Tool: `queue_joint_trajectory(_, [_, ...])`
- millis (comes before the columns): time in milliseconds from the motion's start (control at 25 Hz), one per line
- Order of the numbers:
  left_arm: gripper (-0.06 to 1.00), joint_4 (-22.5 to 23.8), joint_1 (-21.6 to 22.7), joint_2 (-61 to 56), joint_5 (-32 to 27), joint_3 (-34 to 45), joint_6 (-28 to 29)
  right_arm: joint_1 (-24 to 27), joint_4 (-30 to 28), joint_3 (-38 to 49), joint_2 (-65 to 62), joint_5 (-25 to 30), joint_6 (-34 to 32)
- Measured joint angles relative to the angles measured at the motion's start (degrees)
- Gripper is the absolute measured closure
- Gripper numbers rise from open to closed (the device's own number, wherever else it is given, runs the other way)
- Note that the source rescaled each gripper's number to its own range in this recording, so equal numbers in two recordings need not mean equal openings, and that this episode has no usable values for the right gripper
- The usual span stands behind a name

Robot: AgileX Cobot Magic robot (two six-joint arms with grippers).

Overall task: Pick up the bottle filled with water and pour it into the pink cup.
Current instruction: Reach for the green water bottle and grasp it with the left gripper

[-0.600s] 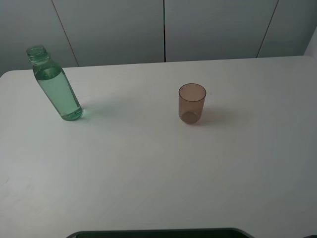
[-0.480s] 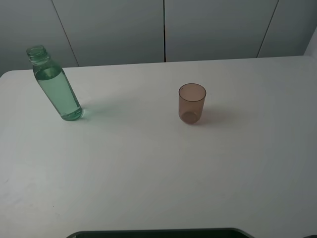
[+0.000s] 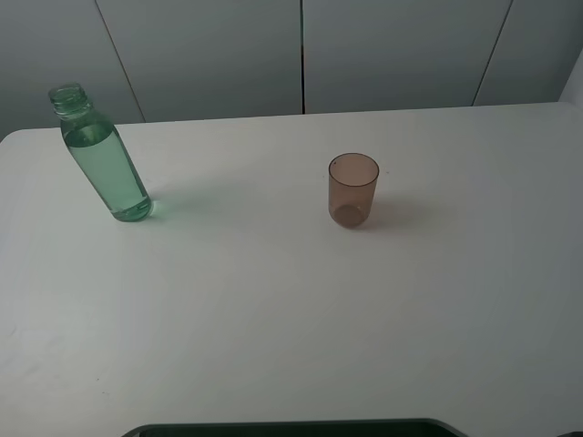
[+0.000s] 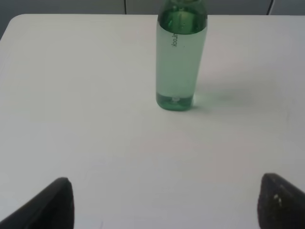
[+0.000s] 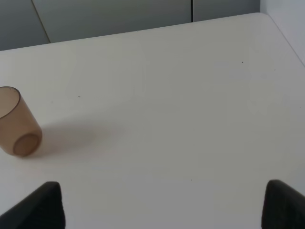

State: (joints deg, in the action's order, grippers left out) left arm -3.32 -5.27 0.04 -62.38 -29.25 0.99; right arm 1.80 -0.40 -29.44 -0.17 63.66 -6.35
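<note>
Because the green bottle (image 3: 102, 159) is carrying no cap and its water is reaching almost to the shoulder, any knock from an approaching finger is likely to be tipping it and spilling water across the white table (image 3: 273, 319). A hard squeeze on the thin plastic could also be pushing water out of the neck. It is standing near the far left corner of the table, well apart from the pink cup (image 3: 352, 189), which is sitting upright near the middle with its mouth facing up. The cup looks light, so a careless pour could be nudging it over.

The bottle's long axis is running vertically, base on the table, threaded open neck pointing straight up.

The left gripper (image 4: 164, 205) is facing the bottle with its jaws spread wide and gripping nothing. The right gripper (image 5: 164, 205) is likewise hanging released and empty, with the cup off to one side.
</note>
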Motion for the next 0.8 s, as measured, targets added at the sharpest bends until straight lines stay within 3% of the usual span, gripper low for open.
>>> queue_joint_trajectory(160, [-0.02, -0.2, 0.0, -0.1, 1.1, -3.4, 0.0, 0.0, 0.0, 0.0, 0.0, 0.0, 0.0])
queue_joint_trajectory(320, [-0.02, 0.9, 0.0, -0.1, 6.3, -7.1, 0.0, 0.0, 0.0, 0.0, 0.0, 0.0, 0.0])
queue_joint_trajectory(480, [-0.02, 3.6, 0.0, 2.9, 15.0, -7.6, -0.3, 0.0, 0.0, 0.0, 0.0, 0.0, 0.0])
queue_joint_trajectory(800, [-0.02, 3.3, 0.0, 16.8, 39.1, -7.7, -1.0, 0.0, 0.0, 0.0, 0.0, 0.0, 0.0])
